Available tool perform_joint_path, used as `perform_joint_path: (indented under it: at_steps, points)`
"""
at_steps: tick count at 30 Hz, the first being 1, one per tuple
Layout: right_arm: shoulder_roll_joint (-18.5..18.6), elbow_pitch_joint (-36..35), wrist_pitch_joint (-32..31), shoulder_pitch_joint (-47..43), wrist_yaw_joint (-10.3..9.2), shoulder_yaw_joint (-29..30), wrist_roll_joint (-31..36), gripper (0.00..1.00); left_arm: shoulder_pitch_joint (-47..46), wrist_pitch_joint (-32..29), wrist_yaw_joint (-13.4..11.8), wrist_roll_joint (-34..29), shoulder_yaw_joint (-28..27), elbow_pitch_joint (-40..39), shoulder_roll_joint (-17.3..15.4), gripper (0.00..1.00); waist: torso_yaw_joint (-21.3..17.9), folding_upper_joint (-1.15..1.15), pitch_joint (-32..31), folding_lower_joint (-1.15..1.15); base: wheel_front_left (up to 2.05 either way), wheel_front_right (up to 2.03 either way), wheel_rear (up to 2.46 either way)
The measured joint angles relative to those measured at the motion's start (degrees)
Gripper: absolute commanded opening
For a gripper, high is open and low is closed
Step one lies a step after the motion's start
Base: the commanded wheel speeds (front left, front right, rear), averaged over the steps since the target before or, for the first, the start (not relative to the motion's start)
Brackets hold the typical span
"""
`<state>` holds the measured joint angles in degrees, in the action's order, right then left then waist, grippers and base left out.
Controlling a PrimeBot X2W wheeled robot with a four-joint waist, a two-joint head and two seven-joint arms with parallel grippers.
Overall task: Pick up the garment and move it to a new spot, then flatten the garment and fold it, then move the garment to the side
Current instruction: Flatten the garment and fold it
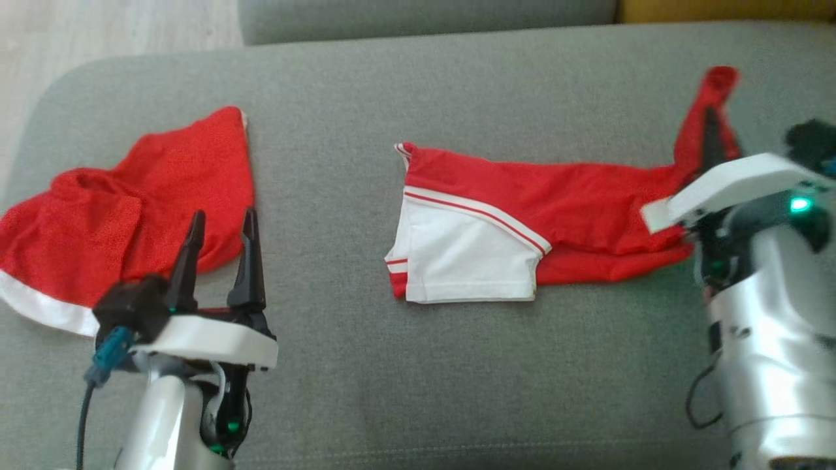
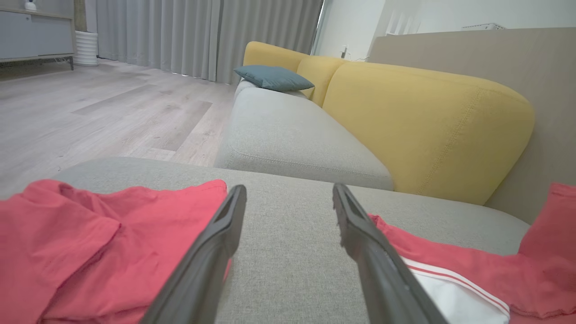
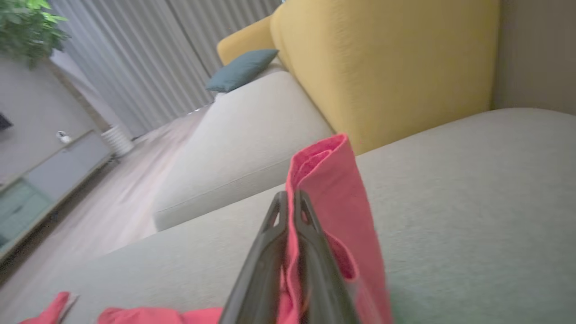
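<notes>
The garment [image 1: 522, 196] is red with a white panel and red stripes, lying across the middle of the grey cushion [image 1: 457, 378]. Its right end is pulled up into a red peak. My right gripper [image 1: 710, 116] is shut on that raised end, and in the right wrist view the red cloth [image 3: 333, 180] is pinched between the closed fingers of my right gripper [image 3: 288, 195]. My left gripper [image 1: 223, 215] stands open at the lower left, over the edge of another red cloth and holding nothing. In the left wrist view the left gripper [image 2: 289, 189] frames bare cushion, with the garment [image 2: 450, 265] to its right.
A second red garment with a white hem [image 1: 130, 196] lies crumpled at the cushion's left end. Behind the cushion are a grey sofa seat [image 2: 292, 135], a yellow backrest [image 2: 427, 126] and a teal pillow [image 2: 272, 77]. Wooden floor [image 2: 90, 112] lies beyond the left edge.
</notes>
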<state>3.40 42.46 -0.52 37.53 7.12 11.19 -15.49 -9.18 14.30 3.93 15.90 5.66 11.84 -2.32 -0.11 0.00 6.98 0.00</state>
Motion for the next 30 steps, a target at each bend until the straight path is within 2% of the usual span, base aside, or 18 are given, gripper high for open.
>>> perform_joint_path:
  at_steps: [6, 14, 22, 30]
  points:
    - [0.0, -3.4, 0.0, -4.4, 0.0, -14.2, -12.1, 0.0, 1.9, 0.0, -1.0, 1.5, 0.9, 0.2, 0.0, 1.0, 1.7, 0.0, -2.1, 0.0, 0.0, 0.0, 0.0]
    - [0.1, -3.4, 3.1, -5.4, -0.01, -28.4, -22.6, 0.0, 2.3, 0.0, -1.4, 2.0, 1.8, 0.5, 0.0, 1.0, 5.0, 0.0, -2.1, 0.0, 0.0, 0.0, 0.0]
    - [0.1, 2.8, 8.5, -5.1, 0.0, -40.8, -32.9, 0.0, 2.3, 0.0, -1.4, 2.0, 3.3, 1.2, -0.1, 1.0, 8.5, 0.0, -1.5, 0.0, 0.0, 0.0, 0.0]
    - [0.2, 9.6, 13.2, -1.5, -0.01, -50.2, -41.0, 0.0, 2.3, 0.0, -1.4, 2.1, 4.0, 1.4, -0.1, 1.0, 10.9, 0.0, -0.9, 0.0, 0.0, 0.0, 0.0]
